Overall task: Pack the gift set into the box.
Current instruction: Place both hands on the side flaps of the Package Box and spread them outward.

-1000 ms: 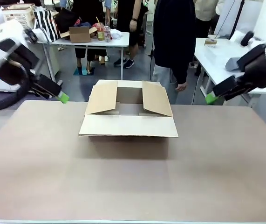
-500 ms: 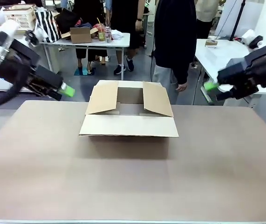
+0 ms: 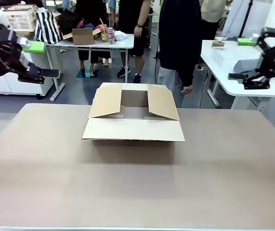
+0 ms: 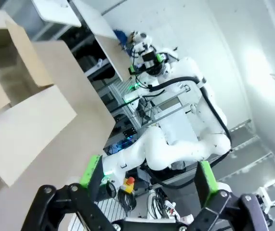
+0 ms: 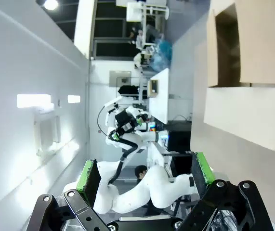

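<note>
The box (image 3: 133, 115), a wide brown cardboard carton, sits at the table's far middle with its near and far flaps spread open and its side flaps leaning inward. The gift set is out of view. My left gripper (image 3: 41, 60) is held high at the far left, well clear of the box, open and empty. My right gripper (image 3: 241, 58) is equally high at the far right, also open with nothing in it. In the left wrist view the open gripper (image 4: 149, 173) frames the other arm, with the box (image 4: 17, 96) at the upper left. The right wrist view has its open gripper (image 5: 144, 172) low and the box (image 5: 243, 57) at the upper right.
A person in dark clothes (image 3: 180, 38) stands just behind the box, one hand (image 3: 188, 89) hanging at the side. White tables (image 3: 91, 44) stand behind, one with a small brown carton (image 3: 83, 35); another white table (image 3: 224, 57) is at the right. The brown tabletop (image 3: 137, 183) stretches in front.
Both arms have lifted and swung outward, away from the table. Their grippers, near the table's far corners a second ago, are now higher and farther apart. The box has not moved.
</note>
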